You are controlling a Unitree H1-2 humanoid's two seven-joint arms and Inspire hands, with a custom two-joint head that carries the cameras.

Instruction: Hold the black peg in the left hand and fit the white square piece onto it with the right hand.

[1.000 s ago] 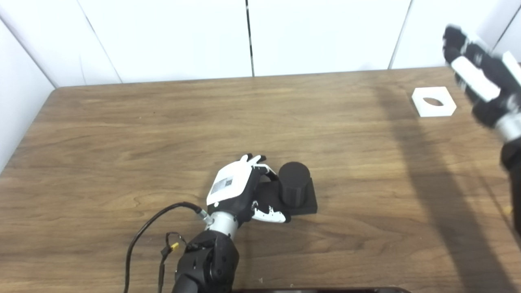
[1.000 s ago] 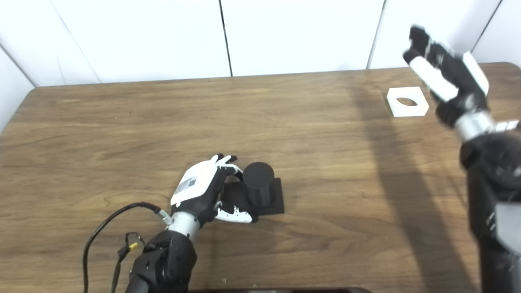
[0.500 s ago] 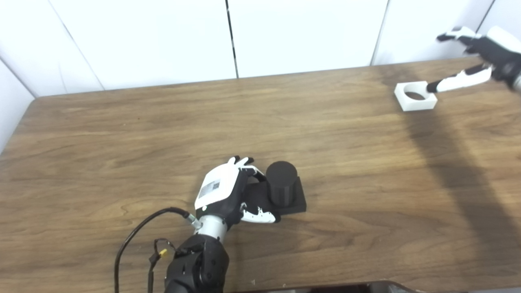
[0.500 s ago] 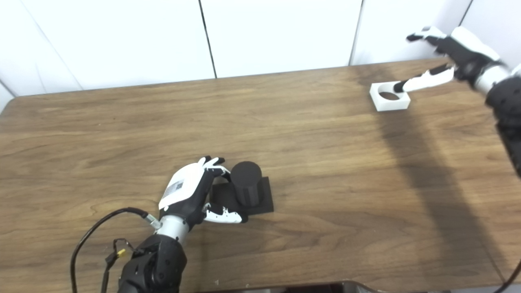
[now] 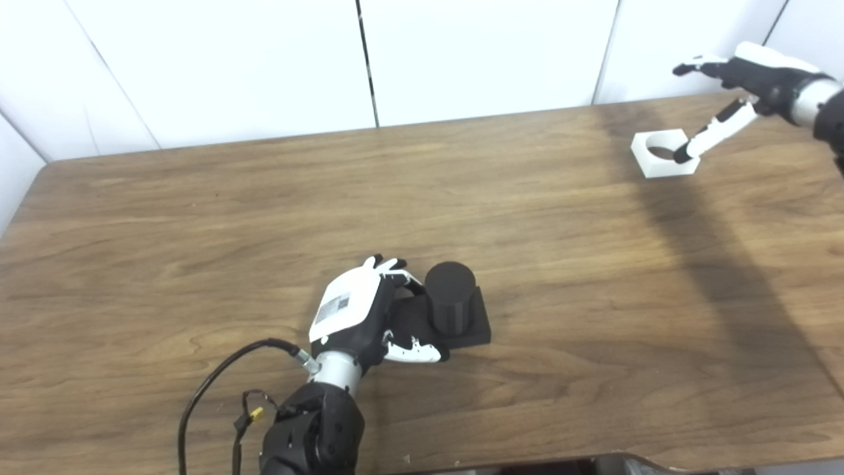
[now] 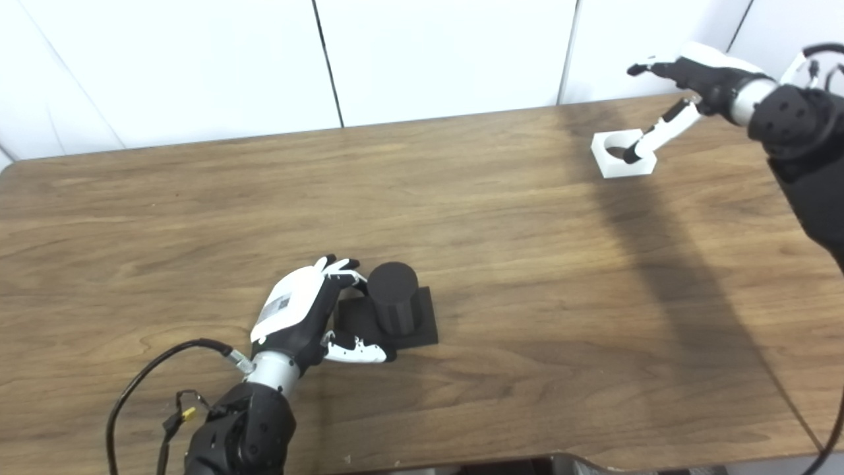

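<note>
In the left eye view, the left hand [image 5: 359, 316] gripped the black peg [image 5: 450, 307] by its base, mid-counter [image 5: 198, 218].

In the right eye view, the right hand [image 6: 699, 79] hung spread, thumb hovering above the white square piece [image 6: 621, 155] at the far right. Judged step: grasping it; next, closing the fingers.

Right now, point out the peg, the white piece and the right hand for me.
peg [image 5: 450, 280]: left eye view, on the round top of the cylinder.
white piece [image 5: 657, 167]: left eye view, on its near side wall.
right hand [image 6: 699, 69]: right eye view, on the back of the hand.
</note>
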